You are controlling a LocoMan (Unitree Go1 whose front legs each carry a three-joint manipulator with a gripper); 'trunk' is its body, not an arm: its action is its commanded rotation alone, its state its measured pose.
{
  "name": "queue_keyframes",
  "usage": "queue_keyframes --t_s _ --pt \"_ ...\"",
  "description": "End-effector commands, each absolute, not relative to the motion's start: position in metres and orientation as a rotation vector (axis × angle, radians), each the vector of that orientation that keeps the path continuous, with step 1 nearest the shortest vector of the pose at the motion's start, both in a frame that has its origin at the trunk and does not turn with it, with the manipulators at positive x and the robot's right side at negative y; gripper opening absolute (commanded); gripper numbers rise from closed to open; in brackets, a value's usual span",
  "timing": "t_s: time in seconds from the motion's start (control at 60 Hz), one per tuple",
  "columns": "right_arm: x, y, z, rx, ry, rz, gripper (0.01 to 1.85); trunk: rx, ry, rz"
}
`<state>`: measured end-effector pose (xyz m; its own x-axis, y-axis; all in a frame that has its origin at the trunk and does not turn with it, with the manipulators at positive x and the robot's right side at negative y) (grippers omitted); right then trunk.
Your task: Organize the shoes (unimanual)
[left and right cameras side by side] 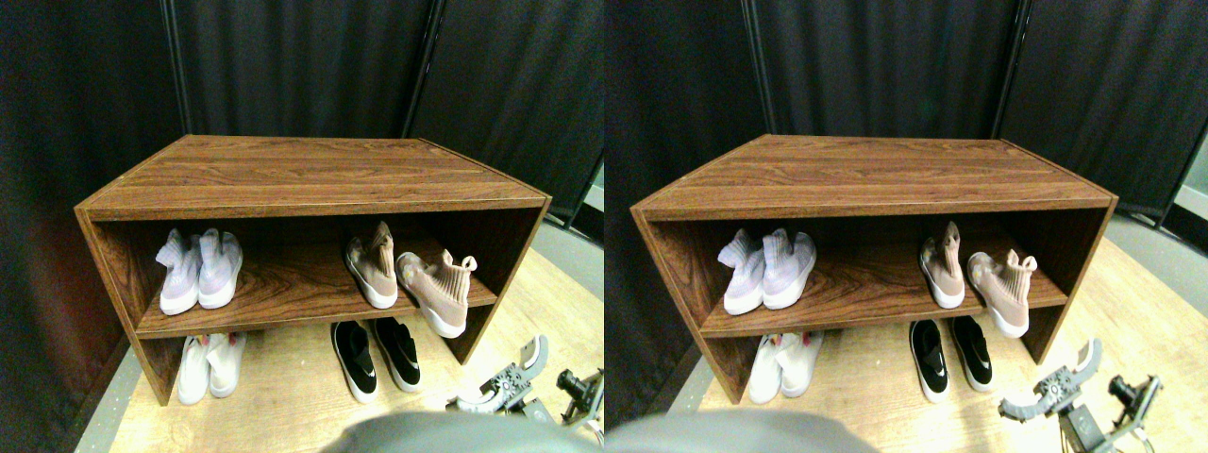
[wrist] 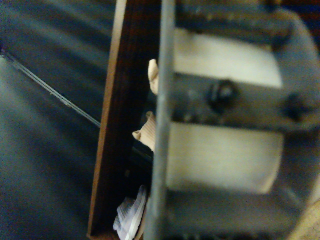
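That right-hand pinkish-beige shoe [left and right cameras side by side: 437, 288] is the one out of line: it lies on the shelf board [left and right cameras side by side: 283, 293] of the wooden rack [left and right cameras side by side: 311, 184], toe poking past the front lip, its long axis slanting toward five o'clock. Its mate [left and right cameras side by side: 370, 267] sits just beside it at nine o'clock, pointing more squarely out the front. Over at the shelf's left end the lavender pair [left and right cameras side by side: 198, 271] stands tidy, side by side. Down on the floor [left and right cameras side by side: 283, 387] under the shelf, the white pair [left and right cameras side by side: 209, 363] sits at the left and the black pair [left and right cameras side by side: 377, 357] in the middle, both lined up toes forward.

Now the right gripper [left and right cameras side by side: 514, 377] hovers above the floor, off the rack's right front corner. From it the crooked beige shoe lies up at about eleven o'clock, near but clearly apart, toe aimed roughly its way. So the reach looks to be up and left, meeting that shoe nose-first.

Jaws? Apart, I reckon, one curved finger flung wide and nothing in between. The wrist view is mostly blurred jaw frame, with beige knit [wrist: 150, 132] peeking past the rack's edge.
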<state>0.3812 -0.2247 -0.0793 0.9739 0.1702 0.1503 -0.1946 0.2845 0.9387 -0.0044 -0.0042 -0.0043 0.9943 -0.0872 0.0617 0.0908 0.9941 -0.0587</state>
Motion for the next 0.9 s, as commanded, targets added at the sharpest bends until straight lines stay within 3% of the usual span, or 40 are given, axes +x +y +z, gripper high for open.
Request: queue_keyframes --t_s 0.017,0.333,0.633,0.9 --pt "0.389 -0.223 -0.074 1.270 -0.040 0.258 1.64 -0.082 -0.037 -0.079" --pt "0.427 -0.226 -0.083 1.316 -0.021 0.196 1.46 -0.090 -0.039 -0.070" --pt "0.463 -0.231 -0.099 1.360 0.029 0.152 1.50 -0.094 -0.034 -0.057" --pt "0.475 -0.235 -0.108 1.354 0.022 0.111 1.51 -0.089 -0.036 -0.053"
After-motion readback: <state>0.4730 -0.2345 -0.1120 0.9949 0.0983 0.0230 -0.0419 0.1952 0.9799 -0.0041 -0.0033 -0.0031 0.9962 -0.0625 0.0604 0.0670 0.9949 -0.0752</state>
